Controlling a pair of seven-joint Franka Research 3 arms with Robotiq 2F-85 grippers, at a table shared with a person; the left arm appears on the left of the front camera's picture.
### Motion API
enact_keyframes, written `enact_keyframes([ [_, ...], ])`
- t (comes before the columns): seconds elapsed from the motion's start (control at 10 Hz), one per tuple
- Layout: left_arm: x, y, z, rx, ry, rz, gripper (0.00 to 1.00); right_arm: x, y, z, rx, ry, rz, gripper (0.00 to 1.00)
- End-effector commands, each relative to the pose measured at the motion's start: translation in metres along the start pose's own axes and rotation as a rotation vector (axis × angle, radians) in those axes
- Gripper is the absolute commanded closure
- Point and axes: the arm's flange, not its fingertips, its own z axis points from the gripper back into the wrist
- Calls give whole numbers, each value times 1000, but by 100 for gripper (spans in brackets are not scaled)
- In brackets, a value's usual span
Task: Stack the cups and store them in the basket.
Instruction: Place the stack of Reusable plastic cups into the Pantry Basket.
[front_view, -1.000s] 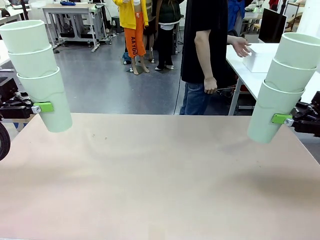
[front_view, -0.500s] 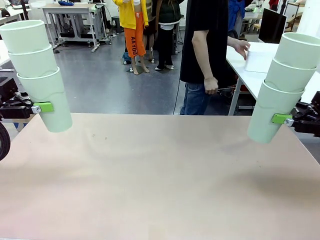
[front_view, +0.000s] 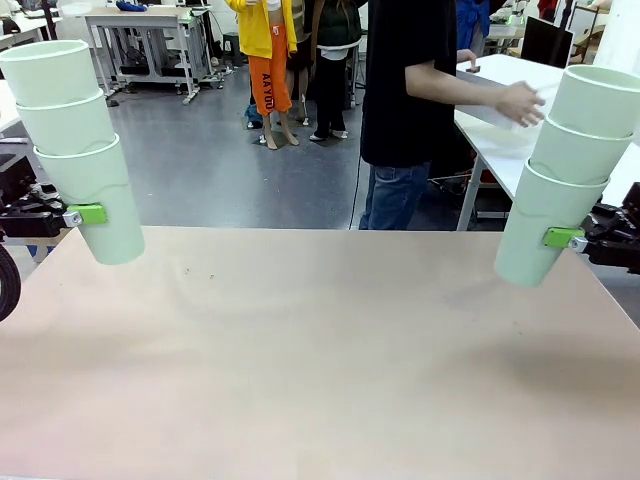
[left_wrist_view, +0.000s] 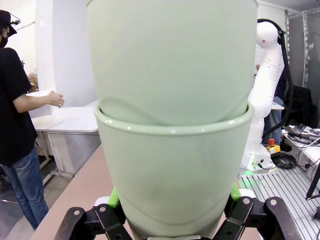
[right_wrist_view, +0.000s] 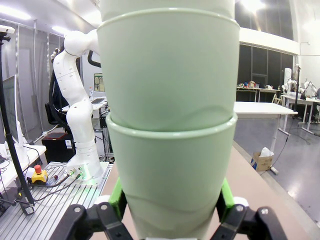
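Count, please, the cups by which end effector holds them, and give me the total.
Left stack of cups, in the left end effector: 3
Right stack of cups, in the right end effector: 3
Total: 6 cups

The desk (front_view: 320, 370) is a broad, pale pinkish-tan slab with a matte top, spanning almost the full width of the front view. A few tiny dark specks (front_view: 210, 277) sit on it left of the middle, near the far edge. Beyond that edge lies grey floor (front_view: 250, 180).

The person's arm (front_view: 465, 86) has stretched out to the right.
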Motion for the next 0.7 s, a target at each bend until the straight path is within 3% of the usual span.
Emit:
enact_keyframes([
  [0.0, 3, -1, -1, -2, -10, -9, 13, 3, 1, 1, 1, -6, 9, 14],
  [0.6, 3, -1, -1, -2, -10, -9, 13, 3, 1, 1, 1, -6, 9, 14],
])
